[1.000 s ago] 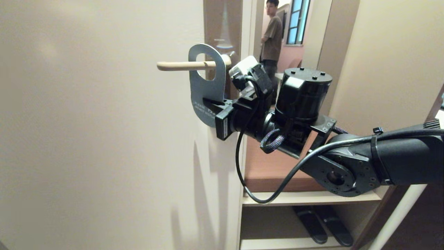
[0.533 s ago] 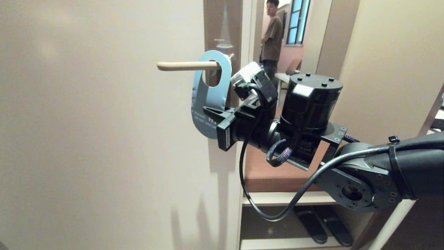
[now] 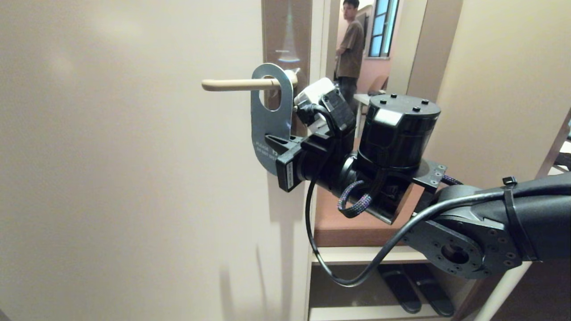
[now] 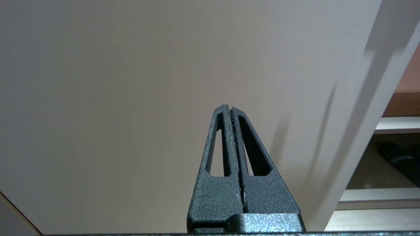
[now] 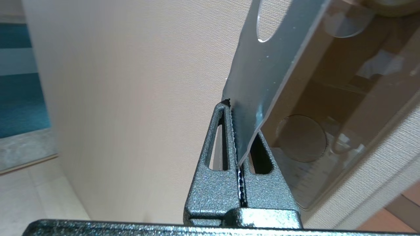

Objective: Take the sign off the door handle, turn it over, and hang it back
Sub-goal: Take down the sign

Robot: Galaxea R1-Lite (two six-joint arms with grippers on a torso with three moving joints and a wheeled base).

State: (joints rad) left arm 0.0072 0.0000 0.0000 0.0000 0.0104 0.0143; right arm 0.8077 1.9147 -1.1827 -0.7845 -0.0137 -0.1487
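Note:
The sign (image 3: 269,119) shows its blue-grey face with white lettering and hangs by its hole on the cream door handle (image 3: 229,84), close to the handle's elbow. My right gripper (image 3: 273,145) reaches in from the right and is shut on the sign's lower part. The right wrist view shows the sign (image 5: 262,72) edge-on, pinched in the right gripper (image 5: 237,131). The left gripper (image 4: 230,111) is shut on nothing, low down and pointing at the bare door; it is outside the head view.
The glossy brown plate (image 3: 287,31) backs the handle on the cream door (image 3: 111,178). Right of the door is a shelf unit with a brown top (image 3: 348,218) and black slippers (image 3: 415,290) below. A person (image 3: 350,42) stands in the room beyond.
The sign has slid a little along the handle toward the plate and twisted slightly. The right arm has shifted with it, still gripping.

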